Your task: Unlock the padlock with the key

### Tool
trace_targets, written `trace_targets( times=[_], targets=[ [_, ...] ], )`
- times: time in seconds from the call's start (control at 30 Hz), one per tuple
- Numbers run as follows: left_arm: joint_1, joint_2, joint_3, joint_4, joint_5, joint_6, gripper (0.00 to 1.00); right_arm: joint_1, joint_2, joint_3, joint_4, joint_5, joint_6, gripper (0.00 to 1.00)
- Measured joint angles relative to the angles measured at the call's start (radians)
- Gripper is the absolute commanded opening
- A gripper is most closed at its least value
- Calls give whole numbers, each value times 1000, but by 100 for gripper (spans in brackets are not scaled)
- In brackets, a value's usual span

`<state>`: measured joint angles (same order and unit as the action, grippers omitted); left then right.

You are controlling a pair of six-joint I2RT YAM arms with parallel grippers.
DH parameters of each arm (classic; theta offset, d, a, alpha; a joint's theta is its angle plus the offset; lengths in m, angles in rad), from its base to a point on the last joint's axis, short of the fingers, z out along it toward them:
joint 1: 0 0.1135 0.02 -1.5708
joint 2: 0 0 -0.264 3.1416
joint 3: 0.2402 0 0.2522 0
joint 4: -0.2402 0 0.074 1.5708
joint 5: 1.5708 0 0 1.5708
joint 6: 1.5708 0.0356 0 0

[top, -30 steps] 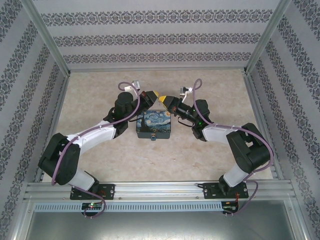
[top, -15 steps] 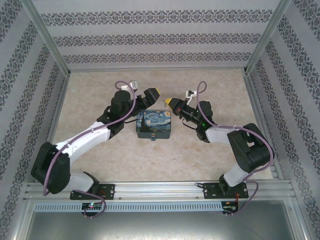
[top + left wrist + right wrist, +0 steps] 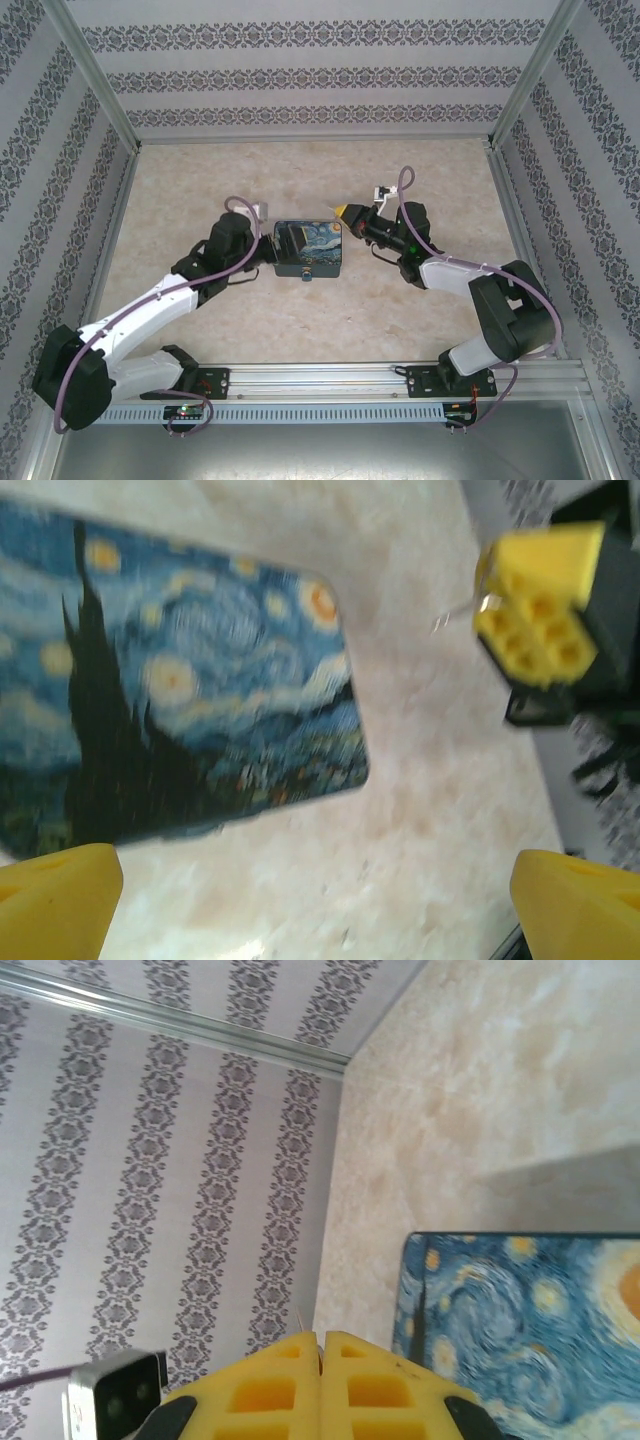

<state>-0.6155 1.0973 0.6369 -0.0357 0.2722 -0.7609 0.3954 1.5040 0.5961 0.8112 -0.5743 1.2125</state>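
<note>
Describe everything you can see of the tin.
The tin is a flat rectangular box with rounded corners, seemingly metal, its lid printed with a starry-night painting in blue, yellow and black. It lies lid-up on the table between the left gripper and right gripper; neither seems to touch it. A small padlock sits at its near side.

One painted tin [image 3: 308, 245], two grippers (left gripper [image 3: 320, 892], right gripper [image 3: 345, 210]), one padlock [image 3: 307, 275], perhaps one thin key [image 3: 455, 616].
</note>
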Motion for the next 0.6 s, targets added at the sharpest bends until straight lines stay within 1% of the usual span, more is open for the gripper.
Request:
trace_targets(
  times=[0.13,0.27,0.47,0.6],
  targets=[
    [-60,6,-71,10,-8,14,100,14,0,-11,-33,2,-16,0],
    [-112,66,-96,50,-24,26,100,35,2,-18,-51,1,-23,0],
    [-142,166,-104,119,-48,60,100,46,13,-18,-60,6,-34,0],
    [-144,209,-104,158,-58,89,99,46,21,-18,-61,10,-36,0]
  ],
)
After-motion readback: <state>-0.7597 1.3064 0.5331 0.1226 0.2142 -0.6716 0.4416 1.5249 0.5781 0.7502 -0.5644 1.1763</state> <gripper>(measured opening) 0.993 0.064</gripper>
